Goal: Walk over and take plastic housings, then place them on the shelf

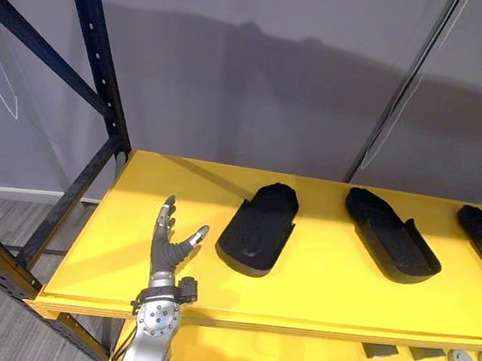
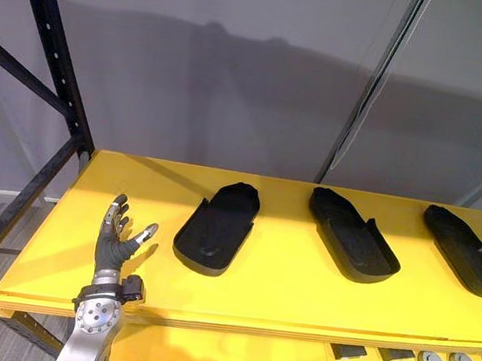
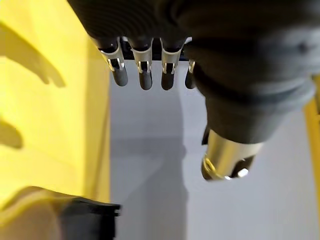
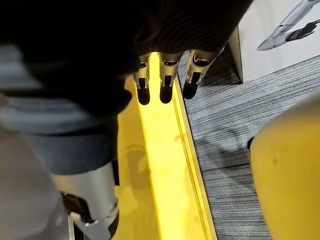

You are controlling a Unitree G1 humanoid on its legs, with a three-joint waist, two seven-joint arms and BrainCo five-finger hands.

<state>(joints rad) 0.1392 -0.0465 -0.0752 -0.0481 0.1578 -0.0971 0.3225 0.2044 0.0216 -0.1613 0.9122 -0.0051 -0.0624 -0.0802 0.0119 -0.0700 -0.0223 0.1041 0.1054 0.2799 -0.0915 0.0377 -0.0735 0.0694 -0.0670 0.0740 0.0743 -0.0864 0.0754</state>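
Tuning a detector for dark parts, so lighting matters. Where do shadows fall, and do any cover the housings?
Left eye view: a broad soft shadow darkens the grey wall; a darker band crosses the yellow shelf toward its back; no shadow seems to cover the black plastic housings. Left wrist view: the left robot hand throws finger shadows onto the shelf.

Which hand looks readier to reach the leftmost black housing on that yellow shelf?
Probably the left: the left hand is open above the shelf, just beside that housing. The right hand sits low, by the front edge of the lower shelf.
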